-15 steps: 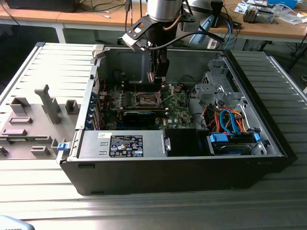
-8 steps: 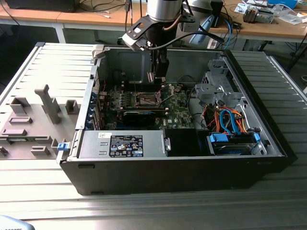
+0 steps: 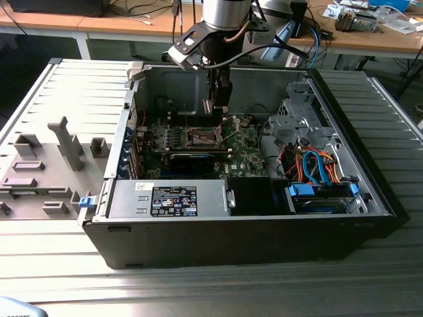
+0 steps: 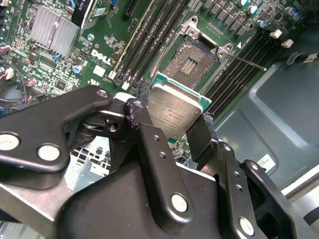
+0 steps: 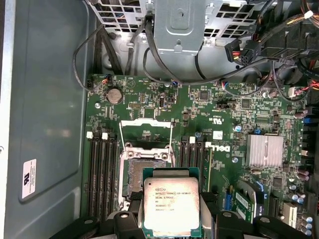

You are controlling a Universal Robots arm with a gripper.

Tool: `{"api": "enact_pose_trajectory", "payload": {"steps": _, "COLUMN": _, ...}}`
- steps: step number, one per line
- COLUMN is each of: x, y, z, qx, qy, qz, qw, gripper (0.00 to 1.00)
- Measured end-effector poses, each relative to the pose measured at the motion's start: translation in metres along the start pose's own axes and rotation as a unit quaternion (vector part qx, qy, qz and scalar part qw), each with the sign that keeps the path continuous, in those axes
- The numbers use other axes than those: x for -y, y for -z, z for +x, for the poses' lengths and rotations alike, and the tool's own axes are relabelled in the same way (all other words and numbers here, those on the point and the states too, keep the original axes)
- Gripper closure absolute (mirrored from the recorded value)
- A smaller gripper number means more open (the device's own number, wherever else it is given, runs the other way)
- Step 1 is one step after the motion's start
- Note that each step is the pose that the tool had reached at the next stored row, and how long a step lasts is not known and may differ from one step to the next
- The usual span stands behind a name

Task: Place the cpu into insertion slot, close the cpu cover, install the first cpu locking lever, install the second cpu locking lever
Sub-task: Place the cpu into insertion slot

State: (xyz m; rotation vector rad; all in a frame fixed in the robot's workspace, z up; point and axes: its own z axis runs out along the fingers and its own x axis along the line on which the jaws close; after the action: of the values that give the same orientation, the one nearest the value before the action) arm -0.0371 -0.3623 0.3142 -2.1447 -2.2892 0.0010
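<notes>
Cpu (image 4: 175, 107) gripped by its edges btw fingers (image 4: 153, 149), held clear above mobo (image 5: 214, 114), not yet seated. Insertion slot (image 4: 192, 62) sits uncovered just ahead of fingertips. Cpu cover (image 5: 144, 121) is swung open beyond slot.

The exterior view stands off the arm (image 3: 225, 16), raised above the edge of the ribbed metal tabletop (image 3: 198, 290) nearest the camera. It looks down and across at mid distance, taking in the whole open computer case (image 3: 218, 228) from near wall to far wall. The first wrist view hangs close above the green circuit board (image 5: 219, 109) inside the case, facing almost straight down. The second wrist view sits closer still, looking slantwise along the black links of the gripper (image 4: 169, 119). Both wrist views share the cpu (image 5: 171, 204) (image 4: 174, 112) clamped between the jaws, the insertion slot (image 5: 135, 172) (image 4: 192, 62) just beyond it, and the memory slots (image 5: 102, 169) (image 4: 149, 37) beside that. The exterior view shows the same insertion slot (image 3: 201, 137) from far off.
</notes>
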Motion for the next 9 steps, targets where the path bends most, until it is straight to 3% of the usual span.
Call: {"api": "enact_pose_trajectory", "payload": {"steps": 9, "x": 0.0, "y": -0.0003, "z": 0.0, "qx": 0.0, "qy": -0.006, "qz": 0.0, "qw": 0.99998, "gripper": 0.46}}
